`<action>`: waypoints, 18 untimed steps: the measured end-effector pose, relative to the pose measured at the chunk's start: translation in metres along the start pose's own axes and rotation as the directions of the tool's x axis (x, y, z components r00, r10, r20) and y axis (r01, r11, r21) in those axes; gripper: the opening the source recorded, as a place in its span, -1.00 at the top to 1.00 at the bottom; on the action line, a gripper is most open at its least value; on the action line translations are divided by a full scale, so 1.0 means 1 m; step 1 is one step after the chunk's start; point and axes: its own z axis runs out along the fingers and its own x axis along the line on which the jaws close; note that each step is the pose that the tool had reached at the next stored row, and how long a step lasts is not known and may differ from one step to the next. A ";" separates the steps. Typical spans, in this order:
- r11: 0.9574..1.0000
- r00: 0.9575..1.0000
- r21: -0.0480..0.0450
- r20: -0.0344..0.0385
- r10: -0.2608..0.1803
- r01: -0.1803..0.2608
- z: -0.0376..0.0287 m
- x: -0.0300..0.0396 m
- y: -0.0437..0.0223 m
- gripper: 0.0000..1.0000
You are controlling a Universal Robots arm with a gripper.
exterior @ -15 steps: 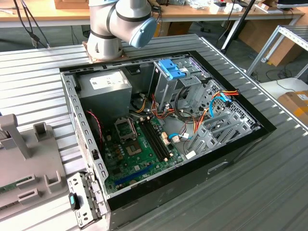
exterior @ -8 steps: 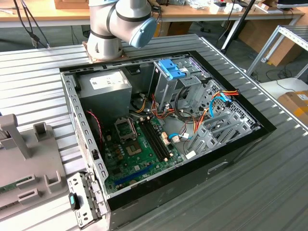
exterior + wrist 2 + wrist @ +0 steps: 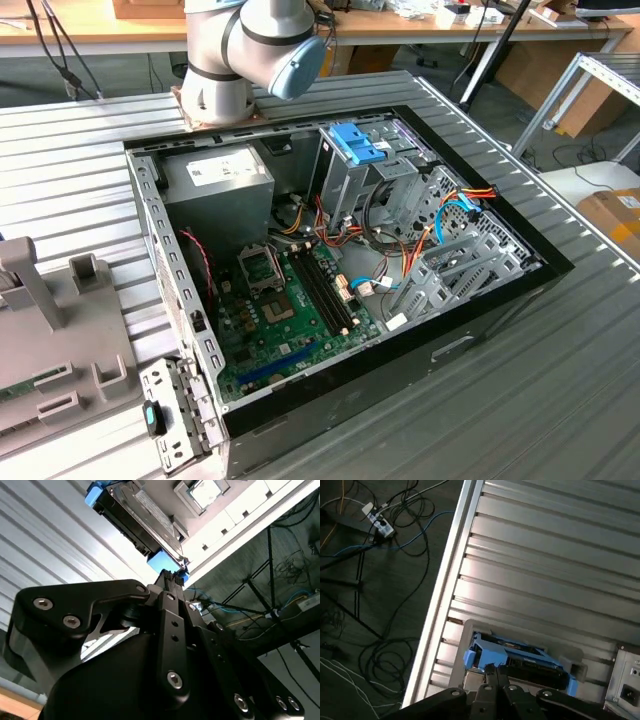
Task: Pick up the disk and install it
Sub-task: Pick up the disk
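The disk is a flat grey-metal drive with bright blue carrier rails, resting in a pale holder on the ribbed metal table. In the second wrist view the disk shows its labelled face, with a blue rail at each end. My gripper is shut, and its black fingertips come together. In the second wrist view the gripper points at the corner of the disk's near blue rail. I cannot tell whether the tips touch it. Nothing is held between the fingers.
In the exterior view the open computer case lies on the table with its drive cage, blue latch and power-supply box. The arm's base stands behind it. The table edge drops to a floor with cables.
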 end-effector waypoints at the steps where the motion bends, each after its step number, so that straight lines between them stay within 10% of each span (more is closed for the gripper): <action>1: 1.000 1.000 0.000 -0.001 -0.018 0.018 0.0000 0.0000 0.0000 0.79; 5: 0.987 0.987 0.002 -0.007 -0.160 0.160 0.0004 0.0000 0.0000 0.79; 10: 0.958 0.958 0.003 -0.012 -0.286 0.286 0.0009 0.0000 -0.0001 0.79; 15: 0.914 0.914 0.003 -0.018 -0.406 0.406 0.0013 0.0000 0.0000 0.79; 18: 0.912 0.912 0.003 -0.018 -0.410 0.410 0.0014 -0.0001 0.0002 0.79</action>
